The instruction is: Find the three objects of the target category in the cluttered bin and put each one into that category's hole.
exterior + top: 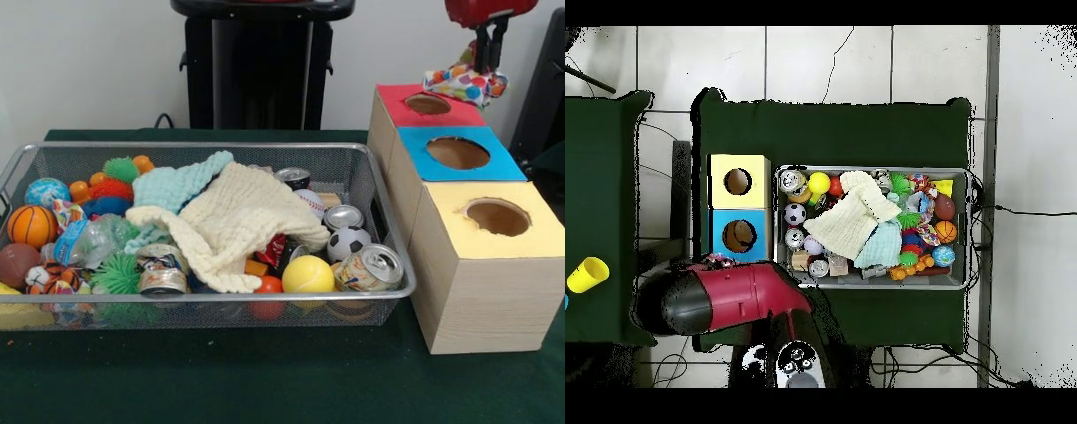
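We see the end effector point(488, 66) clamped on a spotted fabric piece point(465, 84), which hangs over the rear of the red-topped box point(402, 110), just beside its hole point(428, 103). Next come a blue-topped box point(508, 163) and a yellow-topped box point(538, 234), all on the green worktop point(265, 380). The wire mesh bin point(203, 296) holds a cream waffle cloth point(247, 221) spread over a mint-green cloth point(177, 185), with drink cans, a soccer ball point(349, 242), a yellow ball point(307, 275) and a small basketball point(32, 225) around them. Overhead, the red arm point(740, 297) covers the red box; only that view shows a yellow cup point(587, 273) on a side table. No can label is readable.
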Robot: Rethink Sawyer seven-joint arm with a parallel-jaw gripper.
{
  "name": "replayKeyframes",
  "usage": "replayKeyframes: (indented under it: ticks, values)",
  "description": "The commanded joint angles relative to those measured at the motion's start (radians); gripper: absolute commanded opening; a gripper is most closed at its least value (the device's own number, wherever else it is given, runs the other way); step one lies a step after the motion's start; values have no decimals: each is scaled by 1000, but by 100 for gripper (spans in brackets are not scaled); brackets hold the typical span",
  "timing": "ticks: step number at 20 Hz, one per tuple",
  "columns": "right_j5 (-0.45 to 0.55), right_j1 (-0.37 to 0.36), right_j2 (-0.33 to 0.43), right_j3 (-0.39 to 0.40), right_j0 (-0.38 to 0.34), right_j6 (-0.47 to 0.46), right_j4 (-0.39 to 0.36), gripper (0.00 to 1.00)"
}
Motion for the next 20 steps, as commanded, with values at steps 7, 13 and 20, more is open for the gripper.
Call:
replayKeyframes:
  ticks: [7, 13, 20]
  values:
    - [104, 186, -146, -242, 113, 356, 94, 0]
    - [99, 224, -185, -276, 161, 378, 125, 0]
    - [23, 286, -188, -291, 178, 389, 152, 0]
